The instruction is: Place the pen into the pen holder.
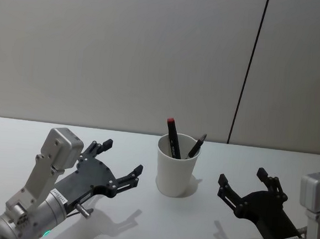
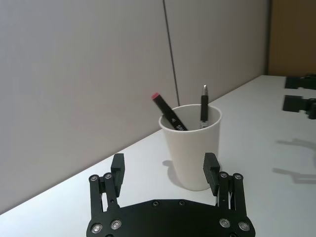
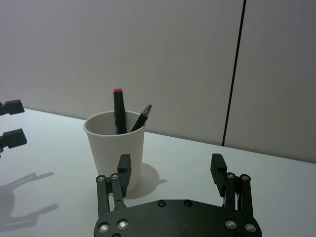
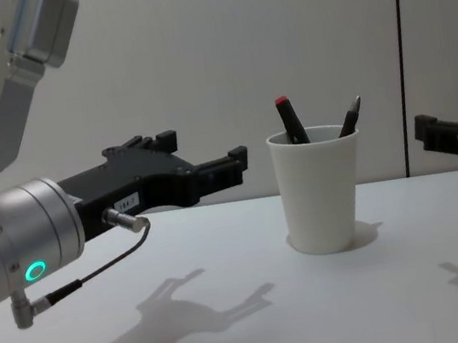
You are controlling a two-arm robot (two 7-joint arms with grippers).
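The pen holder [image 1: 175, 168], a white paper cup, stands upright on the white table [image 1: 140, 223]. Two pens lean inside it: a black marker with a red cap [image 1: 172, 136] and a slimmer black pen with a silver tip [image 1: 196, 146]. My left gripper [image 1: 122, 156] hovers just left of the cup, open and holding nothing. My right gripper [image 1: 242, 177] sits to the cup's right, also open and holding nothing. The left wrist view has the cup [image 2: 192, 148] just past the open left fingers [image 2: 118, 165]. In the right wrist view the cup [image 3: 116, 145] stands behind one right finger [image 3: 124, 165].
A grey wall [image 1: 126, 50] with a dark vertical seam [image 1: 249, 71] runs behind the table. The white tabletop stretches around the cup and toward the front edge. Shadows of both grippers fall on it.
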